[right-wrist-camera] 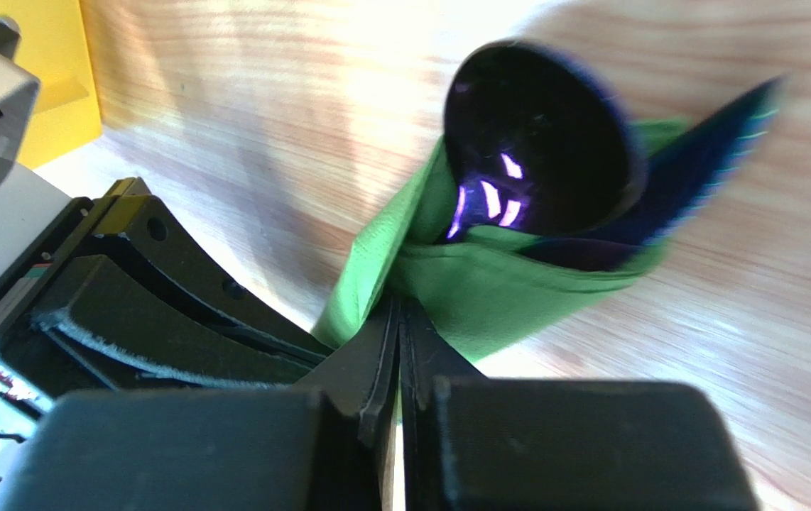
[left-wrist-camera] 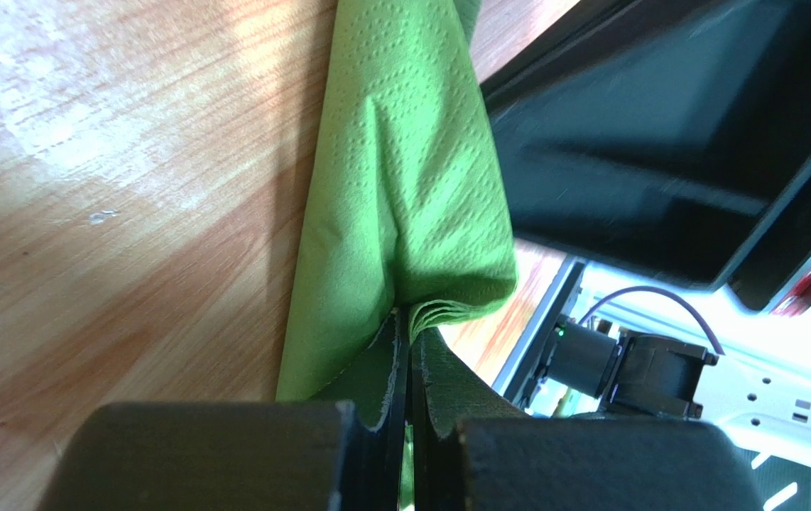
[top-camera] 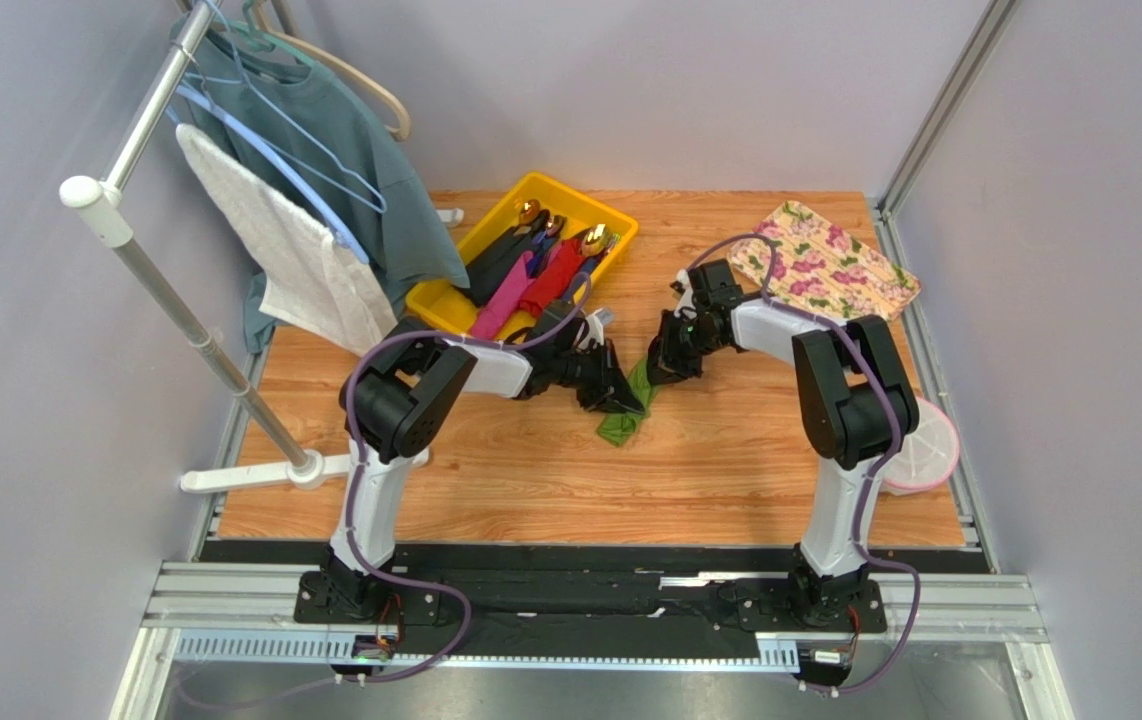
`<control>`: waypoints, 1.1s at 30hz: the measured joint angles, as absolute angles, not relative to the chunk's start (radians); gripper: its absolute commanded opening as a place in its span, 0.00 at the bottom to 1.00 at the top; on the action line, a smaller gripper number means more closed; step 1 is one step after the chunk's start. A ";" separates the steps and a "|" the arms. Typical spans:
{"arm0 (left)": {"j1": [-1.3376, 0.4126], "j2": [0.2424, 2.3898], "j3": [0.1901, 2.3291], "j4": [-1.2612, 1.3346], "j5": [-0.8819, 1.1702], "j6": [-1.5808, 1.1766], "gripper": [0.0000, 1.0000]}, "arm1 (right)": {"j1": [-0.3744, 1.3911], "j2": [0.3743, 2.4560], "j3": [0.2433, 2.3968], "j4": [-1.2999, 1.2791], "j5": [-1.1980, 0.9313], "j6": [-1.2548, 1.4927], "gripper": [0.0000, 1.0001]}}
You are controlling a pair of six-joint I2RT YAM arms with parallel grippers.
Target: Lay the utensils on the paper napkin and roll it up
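Left end effector (left-wrist-camera: pixel 410 332) and right end effector (right-wrist-camera: pixel 397 319) pinch green paper napkin (left-wrist-camera: pixel 410 181) near yellow tray (top-camera: pixel 442 308), holding it wrapped round dark spoon (right-wrist-camera: pixel 538 149).

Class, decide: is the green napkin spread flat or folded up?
Folded: the paper napkin is wrapped in layers around a dark spoon head, its edges pinched by the left gripper and right gripper.

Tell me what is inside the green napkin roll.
A dark iridescent spoon bowl and a dark blue tip poke out of the green napkin. Their handles and any other pieces are hidden by the paper.
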State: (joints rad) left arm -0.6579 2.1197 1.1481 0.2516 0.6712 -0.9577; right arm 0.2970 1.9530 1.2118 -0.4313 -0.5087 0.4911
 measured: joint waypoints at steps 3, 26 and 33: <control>-0.659 2.121 1.148 0.252 0.672 -0.958 0.00 | 0.270 1.941 1.226 -0.463 -0.494 0.464 0.04; -0.660 2.122 1.153 0.247 0.678 -0.944 0.00 | 0.201 1.929 1.143 -0.358 -0.559 0.554 0.01; -0.666 2.122 1.160 0.245 0.683 -0.913 0.00 | 0.198 1.943 1.128 -0.315 -0.580 0.588 0.00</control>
State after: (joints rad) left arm -0.6662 2.1216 1.1599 0.2451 0.6834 -0.9134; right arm 0.1978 1.9427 1.1282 -0.3145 -0.5800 0.5880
